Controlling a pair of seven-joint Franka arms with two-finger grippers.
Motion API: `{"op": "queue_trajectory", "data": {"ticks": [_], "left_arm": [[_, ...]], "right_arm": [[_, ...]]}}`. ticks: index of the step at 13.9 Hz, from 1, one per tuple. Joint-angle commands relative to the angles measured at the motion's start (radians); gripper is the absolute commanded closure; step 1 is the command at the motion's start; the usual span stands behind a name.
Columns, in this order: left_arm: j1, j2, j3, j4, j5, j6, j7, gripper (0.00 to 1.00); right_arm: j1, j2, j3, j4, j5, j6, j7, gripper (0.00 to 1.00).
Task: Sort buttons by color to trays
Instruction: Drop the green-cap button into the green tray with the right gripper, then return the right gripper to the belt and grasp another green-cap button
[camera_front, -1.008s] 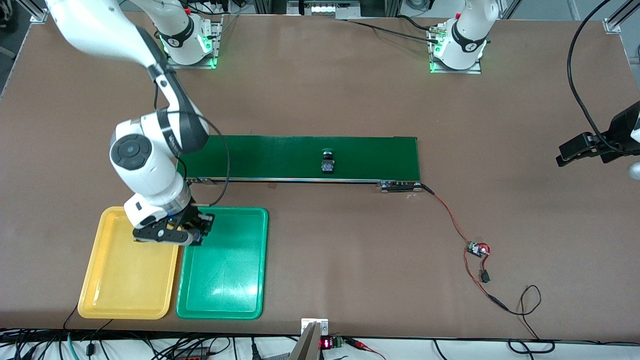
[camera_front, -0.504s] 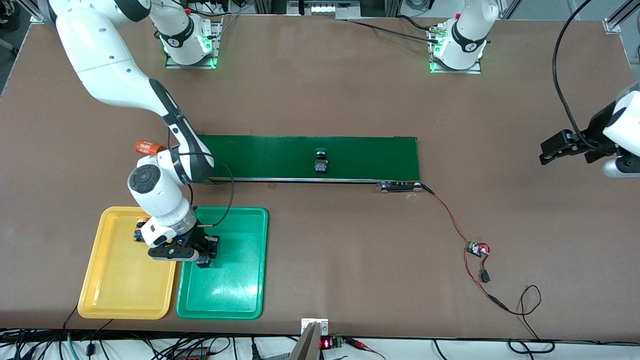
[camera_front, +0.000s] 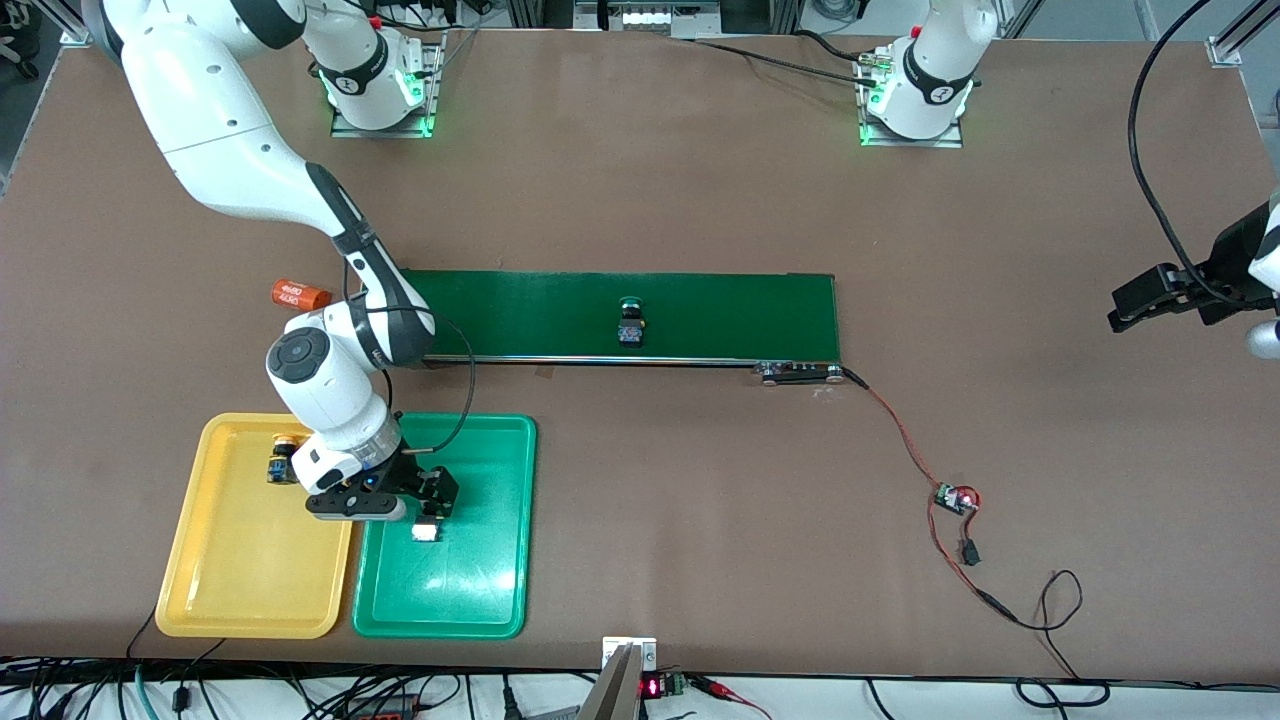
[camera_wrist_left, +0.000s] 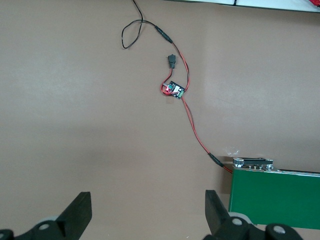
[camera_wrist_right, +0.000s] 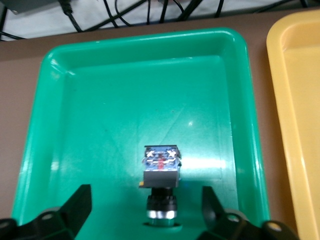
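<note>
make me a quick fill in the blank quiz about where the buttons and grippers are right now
1. The right gripper hangs with open jaws over the ____ tray.
2. A button lies in that tray between the ____ gripper's jaws.
3. The yellow-capped button lies in the ____ tray.
4. Another button sits on the ____ belt.

Answers: green; right; yellow; conveyor

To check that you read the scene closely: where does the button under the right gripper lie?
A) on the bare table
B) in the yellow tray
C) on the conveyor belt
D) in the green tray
D: in the right wrist view the button lies on the floor of the green tray, between the spread fingers of the open right gripper, which do not touch it.
</note>
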Motion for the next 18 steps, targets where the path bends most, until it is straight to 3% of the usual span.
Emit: {"op": "queue_trajectory", "data": {"ticks": [1,4,7,11,18], "left_arm": [[0.006,-0.009,0.014,0.002,-0.021,-0.005,0.016,0.00],[0.018,-0.001,0.014,0.006,-0.021,-0.001,0.016,0.00],[0.021,-0.001,0.014,0.006,-0.014,-0.001,0.016,0.00],[0.023,0.002,0.014,0.003,-0.012,0.013,0.015,0.00],[0.023,0.005,0.014,0.005,-0.012,0.022,0.015,0.00]], "right_arm": [[0.023,-0.232,-0.011,-0.223,0.012,-0.092,0.052,0.00],[0.051,-0.421,0.009,-0.378,0.015,-0.247,0.165,0.00],[0.055,-0.500,0.096,-0.431,0.078,-0.375,0.248,0.00],[0.084,-0.512,0.188,-0.432,0.086,-0.468,0.331,0.00],[0.149,-0.454,0.227,-0.437,0.054,-0.409,0.363,0.00]]}}
